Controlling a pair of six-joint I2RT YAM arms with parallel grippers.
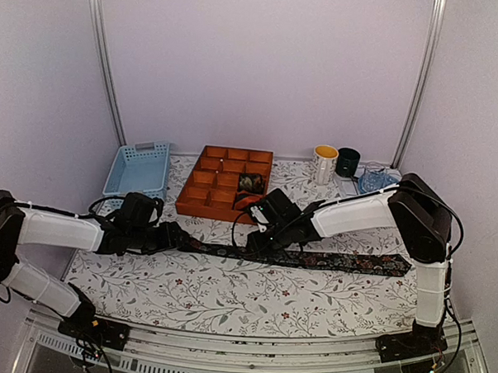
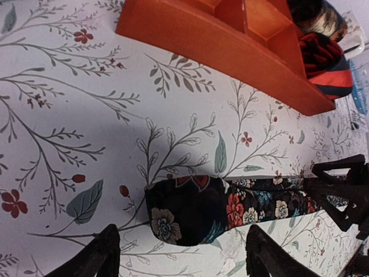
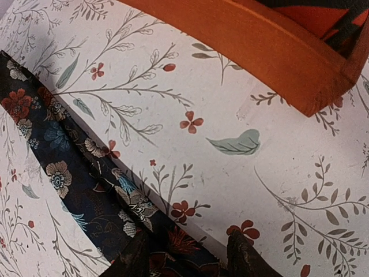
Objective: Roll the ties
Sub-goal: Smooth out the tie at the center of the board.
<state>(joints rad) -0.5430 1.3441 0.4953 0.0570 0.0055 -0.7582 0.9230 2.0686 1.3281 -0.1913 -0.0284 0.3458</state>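
Lilac walls enclose a bench [image 1: 228, 297] under a flowered cloth. One tie [image 1: 328, 261] lies flat along it, before the orange tray [image 1: 200, 202]. Soft, limp and light, it is probably best taken at its folded left end, which the spread left claw [image 2: 183, 257] straddles. The right claw [image 3: 190, 259], partly spread, sits low over its middle.

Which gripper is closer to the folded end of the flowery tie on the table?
Left. The left gripper sits at the folded end of the tie, fingers open either side of it. The right gripper is farther along the same tie, near the orange tray.
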